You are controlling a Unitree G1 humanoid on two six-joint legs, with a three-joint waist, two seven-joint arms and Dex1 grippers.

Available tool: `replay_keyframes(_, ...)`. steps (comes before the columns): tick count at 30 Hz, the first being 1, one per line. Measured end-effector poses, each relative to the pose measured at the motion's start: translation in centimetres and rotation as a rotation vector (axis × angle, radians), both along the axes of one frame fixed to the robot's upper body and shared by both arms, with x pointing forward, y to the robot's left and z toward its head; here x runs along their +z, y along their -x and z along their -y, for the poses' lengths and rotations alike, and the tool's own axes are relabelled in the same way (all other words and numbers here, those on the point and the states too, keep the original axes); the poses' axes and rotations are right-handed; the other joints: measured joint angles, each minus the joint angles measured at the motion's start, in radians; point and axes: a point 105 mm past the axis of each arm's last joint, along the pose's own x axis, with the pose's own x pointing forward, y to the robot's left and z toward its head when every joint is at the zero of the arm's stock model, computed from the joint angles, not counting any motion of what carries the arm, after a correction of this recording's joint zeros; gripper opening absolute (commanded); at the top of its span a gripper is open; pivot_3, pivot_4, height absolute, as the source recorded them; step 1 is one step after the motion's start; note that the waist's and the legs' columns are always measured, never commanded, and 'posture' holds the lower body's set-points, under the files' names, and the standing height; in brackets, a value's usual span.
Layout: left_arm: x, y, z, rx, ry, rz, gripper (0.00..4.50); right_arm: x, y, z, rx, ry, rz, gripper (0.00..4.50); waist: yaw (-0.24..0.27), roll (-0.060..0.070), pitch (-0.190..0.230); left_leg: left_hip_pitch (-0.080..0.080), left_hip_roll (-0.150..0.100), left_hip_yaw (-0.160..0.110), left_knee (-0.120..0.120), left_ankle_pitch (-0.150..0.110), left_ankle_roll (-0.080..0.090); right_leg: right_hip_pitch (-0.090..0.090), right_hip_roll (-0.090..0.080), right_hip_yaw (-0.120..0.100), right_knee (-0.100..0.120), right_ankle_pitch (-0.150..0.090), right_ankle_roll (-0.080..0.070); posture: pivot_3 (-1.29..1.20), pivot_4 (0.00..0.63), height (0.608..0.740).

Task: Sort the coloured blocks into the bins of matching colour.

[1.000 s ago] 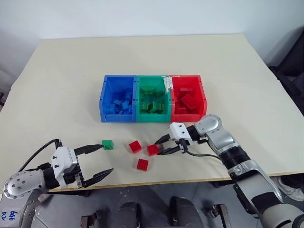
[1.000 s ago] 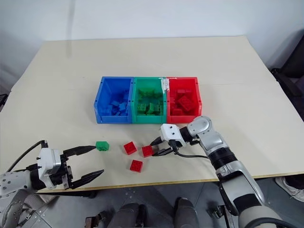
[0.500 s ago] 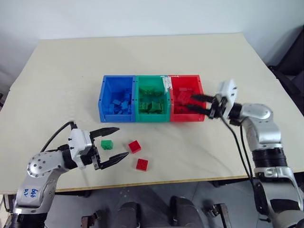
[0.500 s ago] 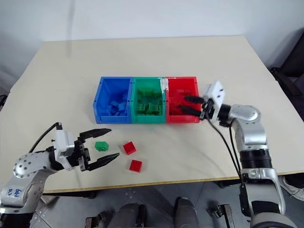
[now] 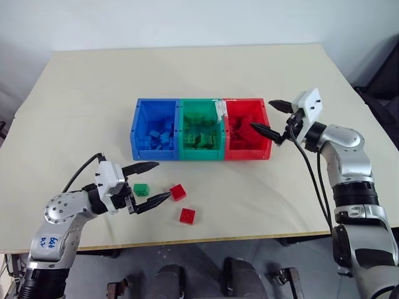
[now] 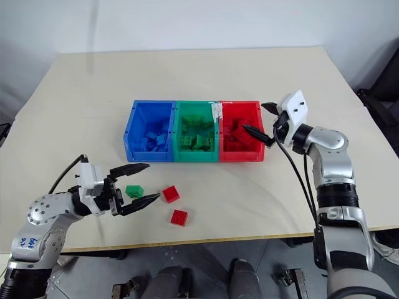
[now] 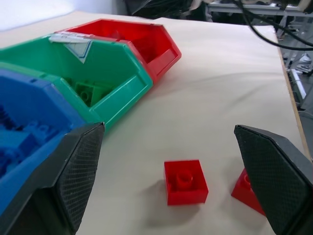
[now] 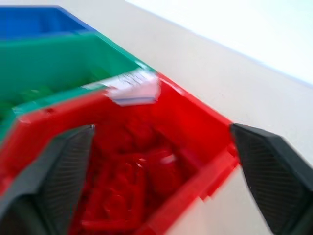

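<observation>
Table (image 5: 93, 93), pale top. Three joined bins sit mid-table in a row: blue bin (image 5: 138, 128), green bin (image 5: 184, 126), red bin (image 5: 264, 128), with a strip of white tape (image 5: 219, 113) on the wall between green and red. Each bin holds a heap of blocks of its own colour.

Loose blocks near the front edge: one green block (image 5: 141, 189), and two red ones. Nearer red block (image 5: 186, 215) lies flat, studs up; the other red block (image 5: 177, 192) lies just beside it, turned at an angle, a little closer to the bins.

Left claw (image 5: 151, 181): jaws spread wide, level, one finger on either side of the green block, not touching it. Nothing gripped. In the left wrist view both red blocks show ahead between the fingers.

Right claw (image 5: 269, 117): jaws wide apart, empty, held above the right end of the red bin, pointing across it toward the other bins.
</observation>
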Motion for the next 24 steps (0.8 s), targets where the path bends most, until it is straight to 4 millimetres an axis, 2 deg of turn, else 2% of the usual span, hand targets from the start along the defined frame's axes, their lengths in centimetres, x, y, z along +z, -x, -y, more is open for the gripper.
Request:
replay_keyframes(4, -0.5, 0.3, -2.3, 0.064, -0.024, -0.01, 4.5, -0.6, 2.6, 0.9, 0.109, 0.008, -0.011, 4.48, 0.001, 0.0, 0.0, 0.0, 0.0, 0.001, 0.0, 0.0, 0.001, 0.0, 0.0, 0.0, -0.001, 0.0, 0.0, 0.0, 0.15, 0.74)
replay_keyframes(6, -0.9, 0.7, -3.3, 0.074, -0.055, -0.021, 4.5, -1.1, 4.7, 1.2, 0.192, 0.053, -0.017, 4.48, 0.004, 0.0, 0.0, 0.0, 0.001, 0.0, 0.0, 0.0, 0.0, 0.0, 0.0, 0.0, -0.001, 0.0, 0.0, 0.0, 0.15, 0.74)
replay_keyframes(10, -1.5, 1.0, -6.4, 0.165, -0.129, -0.041, 4.5, -3.9, 8.4, 2.0, 0.319, 0.138, -0.105, 4.48, 0.009, 0.0, 0.0, 0.0, 0.0, 0.001, 0.0, -0.001, 0.001, 0.001, 0.0, 0.0, -0.002, 0.0, 0.0, 0.0, 0.15, 0.74)
replay_keyframes(13, -1.7, 1.6, -7.6, 0.189, -0.16, -0.053, 4.5, -5.3, 10.3, 1.9, 0.406, 0.146, -0.164, 4.48, 0.016, 0.0, 0.0, 0.001, 0.001, 0.002, 0.0, -0.001, 0.001, 0.001, 0.0, 0.0, -0.002, 0.0, 0.0, 0.0, 0.15, 0.74)
replay_keyframes(18, -2.1, 3.1, -6.9, 0.067, -0.217, -0.121, 4.5, -6.3, 12.8, 0.3, 0.515, 0.145, -0.194, 4.48, 0.022, 0.0, 0.0, 0.001, 0.002, 0.002, 0.0, -0.001, 0.001, 0.001, 0.0, 0.0, -0.002, 0.0, 0.0, 0.0, 0.15, 0.74)
replay_keyframes(21, -2.0, 4.2, -4.9, -0.067, -0.27, -0.202, 4.5, -7.2, 13.3, 0.1, 0.528, 0.144, -0.23, 4.48, 0.028, 0.0, 0.0, 0.002, 0.0, 0.002, 0.0, -0.001, 0.002, 0.002, -0.002, 0.001, -0.002, 0.001, 0.001, 0.0, 0.15, 0.74)
replay_keyframes(24, -1.8, 4.8, -1.7, -0.205, -0.31, -0.248, 4.5, -7.7, 13.6, -0.3, 0.543, 0.147, -0.244, 4.48, 0.03, 0.0, 0.0, 0.002, 0.0, 0.001, 0.0, -0.001, 0.002, 0.002, -0.001, 0.001, -0.002, 0.001, 0.001, 0.0, 0.15, 0.74)
